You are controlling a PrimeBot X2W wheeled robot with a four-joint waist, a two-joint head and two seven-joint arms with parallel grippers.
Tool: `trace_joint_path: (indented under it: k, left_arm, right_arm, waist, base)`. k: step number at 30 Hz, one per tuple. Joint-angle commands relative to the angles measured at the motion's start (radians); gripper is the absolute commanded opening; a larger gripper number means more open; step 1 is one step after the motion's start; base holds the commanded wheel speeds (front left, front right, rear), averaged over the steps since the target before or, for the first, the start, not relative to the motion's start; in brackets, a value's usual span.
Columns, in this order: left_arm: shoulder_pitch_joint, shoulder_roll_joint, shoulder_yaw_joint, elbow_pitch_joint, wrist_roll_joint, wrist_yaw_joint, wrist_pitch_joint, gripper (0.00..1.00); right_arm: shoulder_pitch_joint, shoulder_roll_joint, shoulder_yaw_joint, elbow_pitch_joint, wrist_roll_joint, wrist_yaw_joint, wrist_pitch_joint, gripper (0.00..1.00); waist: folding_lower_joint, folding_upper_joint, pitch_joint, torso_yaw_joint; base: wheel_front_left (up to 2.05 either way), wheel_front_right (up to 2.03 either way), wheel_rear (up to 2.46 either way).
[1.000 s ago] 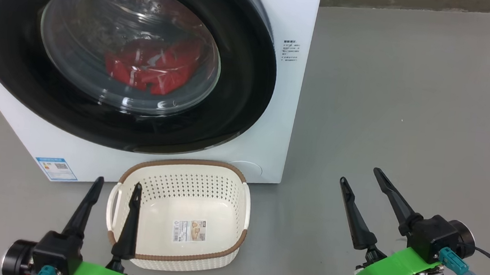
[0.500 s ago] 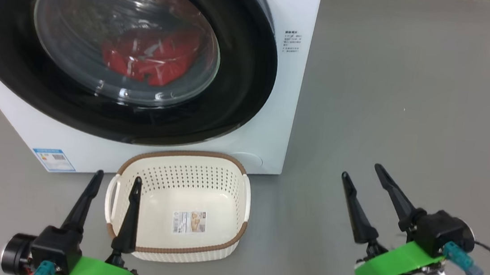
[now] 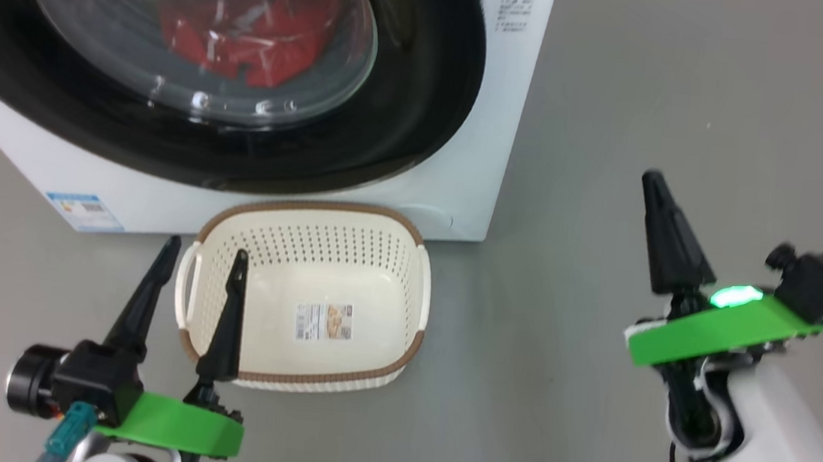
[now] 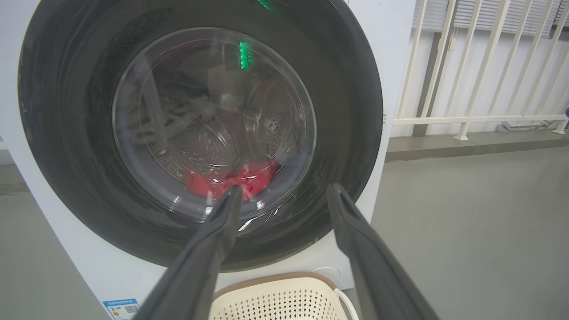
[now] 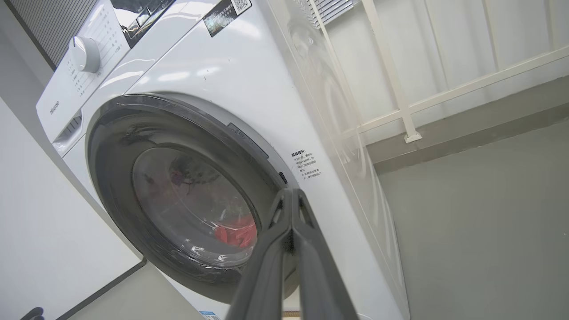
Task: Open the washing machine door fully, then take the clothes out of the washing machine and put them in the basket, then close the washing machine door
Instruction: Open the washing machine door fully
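Observation:
The white washing machine (image 3: pixel 501 126) fills the upper left, its black-rimmed door (image 3: pixel 424 96) lying flat against the front. Red clothes (image 3: pixel 238 29) show through the glass, low in the drum (image 4: pixel 231 180). The cream basket (image 3: pixel 307 296) sits empty on the floor just before the machine. My left gripper (image 3: pixel 206 249) hovers open over the basket's left rim, nothing between its fingers (image 4: pixel 213 240). My right gripper (image 3: pixel 652 180) is raised to the right of the machine, shut on nothing. In the right wrist view its tips (image 5: pixel 291 195) point at the door's (image 5: pixel 178 200) right edge.
Grey floor (image 3: pixel 660 81) stretches to the machine's right. A white railing (image 4: pixel 466 120) on a low kerb runs behind it. A white panel (image 5: pixel 44 222) stands to the machine's left. The control knob (image 5: pixel 84 54) sits on the top panel. A blue label (image 3: pixel 85 211) marks the bottom corner.
My right gripper has moved sideways, turned and shut its fingers. The head camera has moved, shifting the whole picture. The left gripper stays open over the basket.

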State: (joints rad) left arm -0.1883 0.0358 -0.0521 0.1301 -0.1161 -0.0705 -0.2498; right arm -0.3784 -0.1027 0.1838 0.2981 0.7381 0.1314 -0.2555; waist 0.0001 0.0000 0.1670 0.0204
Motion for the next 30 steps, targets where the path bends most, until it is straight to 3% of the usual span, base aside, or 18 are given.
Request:
trace_joint_path:
  k: [1, 9, 14, 21, 28, 30]
  left_arm:
    - [-0.042, 0.014, 0.026, -0.033, -0.005, 0.009, -0.012, 1.0]
    - [-0.091, 0.014, 0.011, -0.043, -0.011, 0.014, -0.012, 1.0]
    - [-0.12, 0.014, 0.004, -0.052, -0.013, 0.018, -0.012, 1.0]
    - [-0.154, 0.014, -0.017, -0.051, -0.011, 0.018, -0.012, 1.0]
    - [-0.192, 0.014, -0.032, -0.054, -0.01, 0.018, -0.012, 1.0]
    - [-0.205, 0.014, -0.04, -0.057, -0.017, 0.019, -0.012, 1.0]
  right_arm:
    - [-0.054, -0.018, 0.038, -0.012, 0.047, -0.001, -0.006, 0.0]
    - [-0.226, -0.08, 0.114, 0.006, 0.43, -0.001, 0.06, 0.0]
    - [-0.332, -0.113, 0.119, 0.014, 0.594, -0.001, 0.11, 0.0]
    - [-0.484, -0.118, 0.105, 0.059, 0.768, -0.001, 0.213, 0.0]
    - [-0.604, -0.115, 0.082, 0.13, 0.896, -0.001, 0.377, 0.0]
    - [-0.652, -0.111, 0.08, 0.168, 0.946, -0.001, 0.476, 0.0]
  waist:
    - [0.0, 0.0, 0.042, 0.015]
    - [0.0, 0.0, 0.135, 0.036]
    - [0.0, 0.0, 0.194, 0.046]
    - [0.0, 0.0, 0.269, 0.053]
    - [0.0, 0.0, 0.322, 0.067]
    - [0.0, 0.0, 0.341, 0.075]
  base:
    - [0.0, 0.0, 0.0]
    - [0.0, 0.0, 0.0]
    - [0.0, 0.0, 0.0]
    - [0.0, 0.0, 0.0]
    - [0.0, 0.0, 0.0]
    - [0.0, 0.0, 0.0]
